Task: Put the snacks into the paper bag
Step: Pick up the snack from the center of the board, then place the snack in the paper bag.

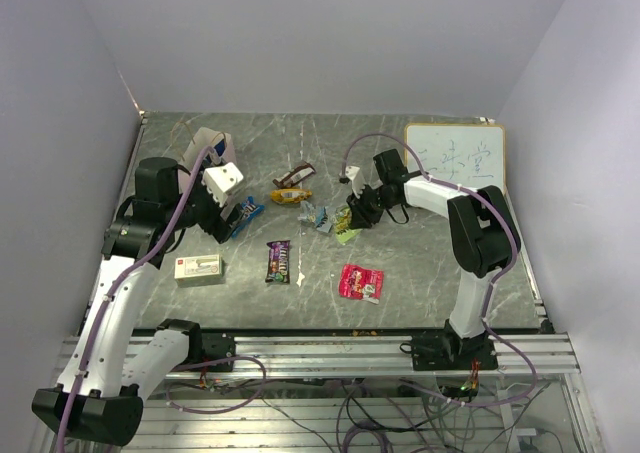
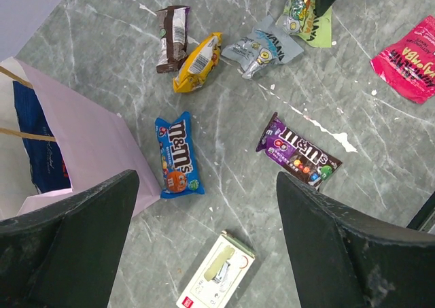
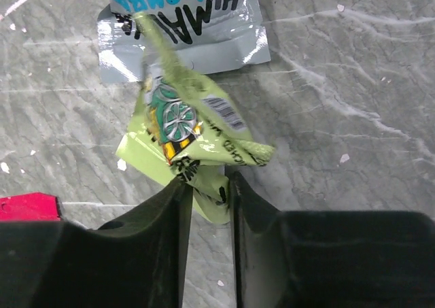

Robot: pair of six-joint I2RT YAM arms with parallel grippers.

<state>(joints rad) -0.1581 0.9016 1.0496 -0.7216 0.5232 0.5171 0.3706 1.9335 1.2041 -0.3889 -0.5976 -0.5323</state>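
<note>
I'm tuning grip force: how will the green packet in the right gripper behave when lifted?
The green packet looks crumpled and folded, so it will probably flop and droop. The right gripper pinches only its edge, and the wrapper is glossy, so it might slip. It seems thin, likely light.

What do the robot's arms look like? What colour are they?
The left arm and the right arm are white tubes with chunky black joints. A pale purple cable runs along each one. The left gripper and the right gripper each have two flat, dark fingers.
</note>
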